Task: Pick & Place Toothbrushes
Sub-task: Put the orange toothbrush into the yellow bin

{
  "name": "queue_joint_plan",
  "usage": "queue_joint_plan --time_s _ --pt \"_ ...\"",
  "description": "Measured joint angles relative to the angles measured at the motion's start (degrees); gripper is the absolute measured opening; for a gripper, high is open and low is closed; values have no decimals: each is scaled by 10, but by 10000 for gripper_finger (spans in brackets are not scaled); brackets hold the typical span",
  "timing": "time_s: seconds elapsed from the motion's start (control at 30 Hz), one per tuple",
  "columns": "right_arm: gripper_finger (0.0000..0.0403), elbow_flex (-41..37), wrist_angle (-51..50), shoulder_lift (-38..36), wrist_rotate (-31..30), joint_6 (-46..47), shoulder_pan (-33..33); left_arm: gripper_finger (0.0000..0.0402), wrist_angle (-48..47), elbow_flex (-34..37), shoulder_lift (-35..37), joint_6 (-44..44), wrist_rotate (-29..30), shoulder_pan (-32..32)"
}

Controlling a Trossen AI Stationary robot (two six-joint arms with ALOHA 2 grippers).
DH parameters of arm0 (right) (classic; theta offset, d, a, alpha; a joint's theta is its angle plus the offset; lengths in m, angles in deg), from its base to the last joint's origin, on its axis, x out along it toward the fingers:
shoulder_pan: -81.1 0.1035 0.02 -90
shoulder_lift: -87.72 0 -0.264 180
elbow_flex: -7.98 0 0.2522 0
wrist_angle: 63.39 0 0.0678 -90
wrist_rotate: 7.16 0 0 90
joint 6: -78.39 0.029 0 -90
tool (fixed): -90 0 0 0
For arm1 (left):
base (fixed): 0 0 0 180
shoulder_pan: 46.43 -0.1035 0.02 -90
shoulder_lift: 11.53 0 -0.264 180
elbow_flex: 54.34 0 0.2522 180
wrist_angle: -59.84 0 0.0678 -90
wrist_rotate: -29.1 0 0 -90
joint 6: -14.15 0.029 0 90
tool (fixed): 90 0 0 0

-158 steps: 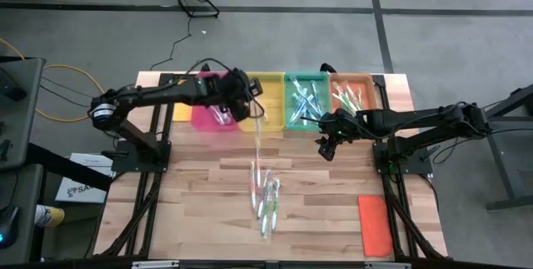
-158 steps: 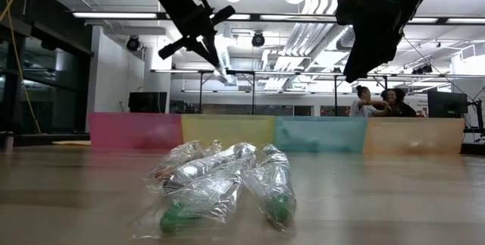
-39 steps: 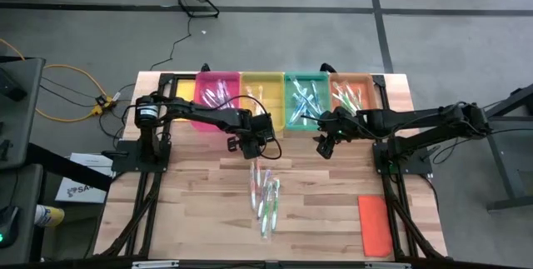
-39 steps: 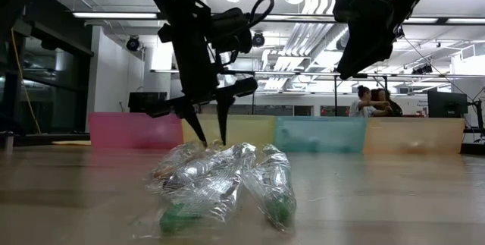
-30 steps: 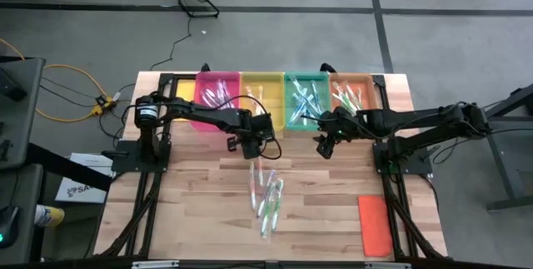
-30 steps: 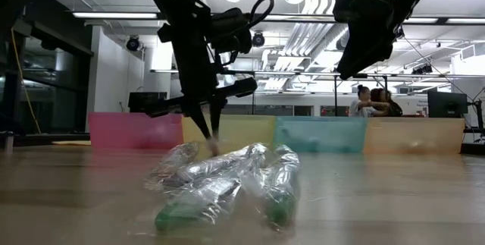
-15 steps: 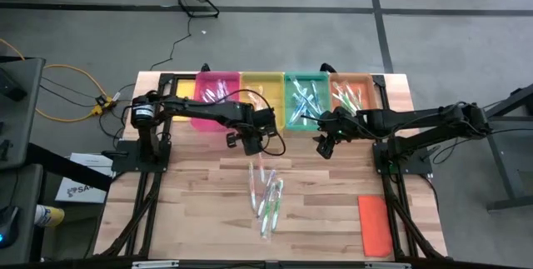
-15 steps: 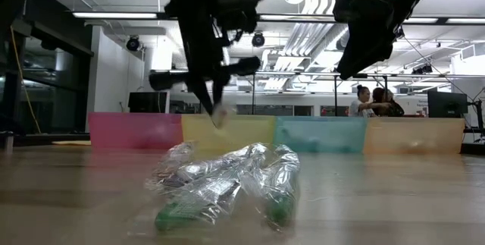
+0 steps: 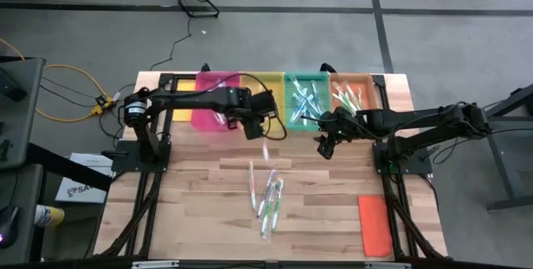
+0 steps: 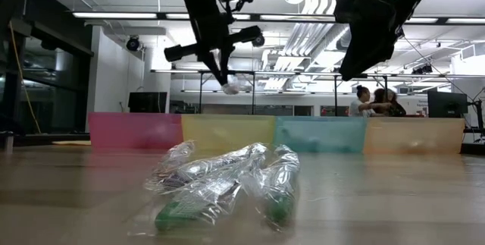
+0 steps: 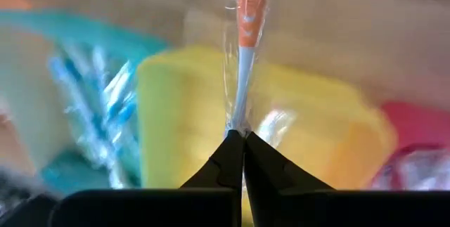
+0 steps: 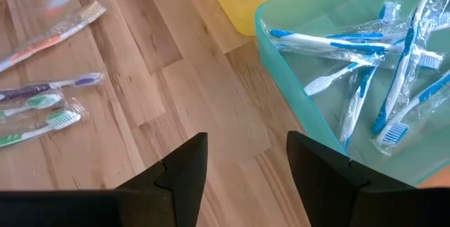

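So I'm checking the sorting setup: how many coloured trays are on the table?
4, side by side along the table's far edge: pink tray, yellow tray, teal tray, orange tray. The left arm covers parts of pink and yellow.

Setting: you are in a large open-plan robotics lab or industrial workspace. Evidence: grey concrete floor marked with dark tape lines; a wooden-slat worktable on a black metal frame; exposed ceiling ducts and strip lights; loose yellow cables; people at distant benches.
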Motion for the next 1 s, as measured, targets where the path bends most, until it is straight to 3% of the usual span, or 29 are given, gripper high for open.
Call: queue_joint_plan --time_s 0.27,0.7,1.0 --pt "188 0 0 0 0 0 0 0 26 -1 0 29 40 -62" --pt "188 0 2 0 0 3 0 0 120 0 0 48 7 -178" --pt "188 0 3 0 0 7 0 0 135 0 -21 79 7 -212"
